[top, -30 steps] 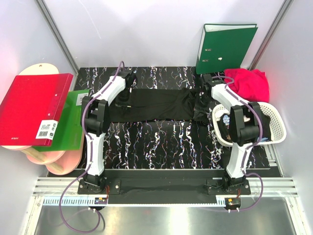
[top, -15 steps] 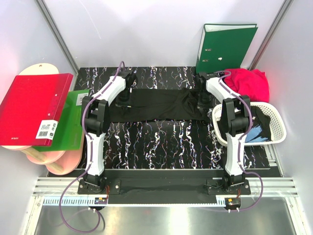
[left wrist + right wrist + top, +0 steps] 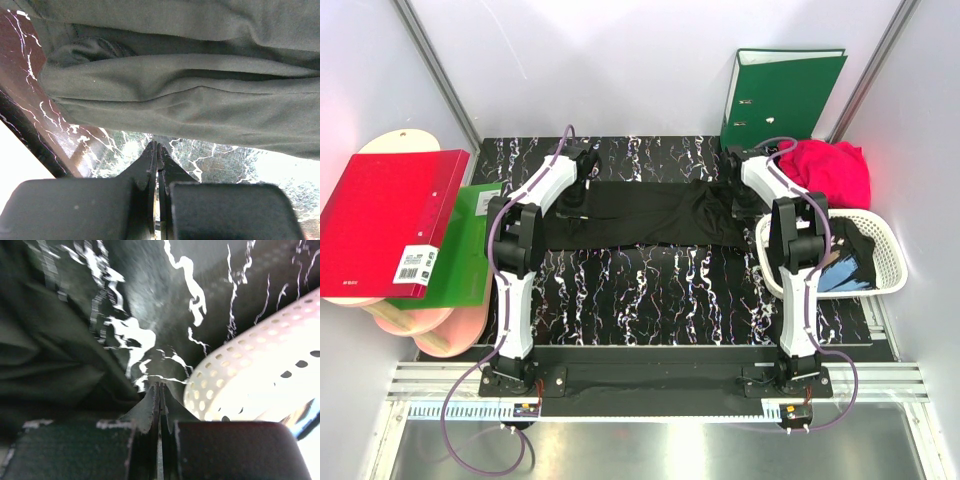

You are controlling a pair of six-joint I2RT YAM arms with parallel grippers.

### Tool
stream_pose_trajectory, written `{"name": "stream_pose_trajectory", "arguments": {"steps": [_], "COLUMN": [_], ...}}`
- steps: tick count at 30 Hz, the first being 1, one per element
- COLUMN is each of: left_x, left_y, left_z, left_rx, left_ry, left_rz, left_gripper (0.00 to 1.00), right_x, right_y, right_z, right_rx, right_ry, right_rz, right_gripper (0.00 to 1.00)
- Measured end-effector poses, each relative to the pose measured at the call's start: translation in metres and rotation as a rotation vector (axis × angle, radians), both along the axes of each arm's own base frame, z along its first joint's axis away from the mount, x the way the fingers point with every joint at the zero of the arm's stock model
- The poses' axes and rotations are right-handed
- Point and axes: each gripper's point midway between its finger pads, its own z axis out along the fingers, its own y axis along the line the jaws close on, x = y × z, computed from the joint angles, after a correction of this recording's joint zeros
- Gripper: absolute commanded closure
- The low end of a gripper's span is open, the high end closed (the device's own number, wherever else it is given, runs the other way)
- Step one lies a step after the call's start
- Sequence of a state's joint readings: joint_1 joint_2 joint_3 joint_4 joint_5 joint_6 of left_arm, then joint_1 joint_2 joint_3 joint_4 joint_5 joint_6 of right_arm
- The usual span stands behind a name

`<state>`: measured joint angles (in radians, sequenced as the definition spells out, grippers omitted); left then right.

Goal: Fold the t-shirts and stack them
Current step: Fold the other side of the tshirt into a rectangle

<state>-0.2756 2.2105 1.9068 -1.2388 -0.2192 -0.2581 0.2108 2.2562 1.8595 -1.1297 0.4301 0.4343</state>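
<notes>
The left claw (image 3: 157,150) is pinched fully together, its two fingers pressed flat against each other with no cloth between them. Its tips hang over bare desk (image 3: 200,155), just beside the edge of the black tee (image 3: 190,95), which lies in long soft folds across the wrist view. From above, this claw (image 3: 575,205) sits at the tee's left end.

The right claw (image 3: 159,387) is likewise closed tight with nothing seen in it. Its wrist view is blurred. Dark cloth (image 3: 45,350) bunches to one side of its tips, the basket (image 3: 250,365) curves close by on the other side, and veined desk shows between them. From above, this claw (image 3: 745,205) sits at the tee's right end, between the tee and the basket.

The black tee (image 3: 640,215) stretches sideways as a long narrow band across the far half of the black marbled desk (image 3: 650,290), from one claw to the other. A pink tee (image 3: 830,170) lies crumpled at the far right corner, behind the white basket (image 3: 890,250). Inside the basket lies another dark tee (image 3: 840,265) with some blue showing.

A green binder (image 3: 780,95) stands upright at the back wall. A red binder (image 3: 390,220) lies off the desk's left side, overlapping a flat green one (image 3: 460,250).
</notes>
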Motion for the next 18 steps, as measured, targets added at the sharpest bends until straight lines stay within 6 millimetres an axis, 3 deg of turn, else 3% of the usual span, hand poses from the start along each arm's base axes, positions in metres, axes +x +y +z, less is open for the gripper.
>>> {"name": "stream_pose_trajectory", "arguments": {"steps": [4,9,11,14,18], "left_x": [0.004,0.019,0.029,0.048,0.075], "left_y": [0.0,-0.003,-0.006,-0.011,-0.02], "left_z": [0.002,0.021,0.032,0.049,0.062], "left_rx": [-0.001,-0.02,-0.032,-0.052,-0.106], "left_ry": [-0.02,-0.122,-0.172,-0.249,-0.339], "left_rz": [0.0,0.006,0.012,0.019,0.047], "left_gripper": [1.0,1.0,1.0,1.0,1.0], "right_x": [0.018,0.037,0.038,0.035,0.026], "right_y": [0.016,0.052,0.064,0.081,0.1], "right_z": [0.029,0.105,0.12,0.114,0.073], "right_rx": [0.098,0.321,0.39,0.479,0.565], "right_ry": [-0.119,-0.346,-0.381,-0.347,-0.212], "right_rz": [0.026,0.106,0.132,0.158,0.174], "right_gripper": [1.0,1.0,1.0,1.0,1.0]}}
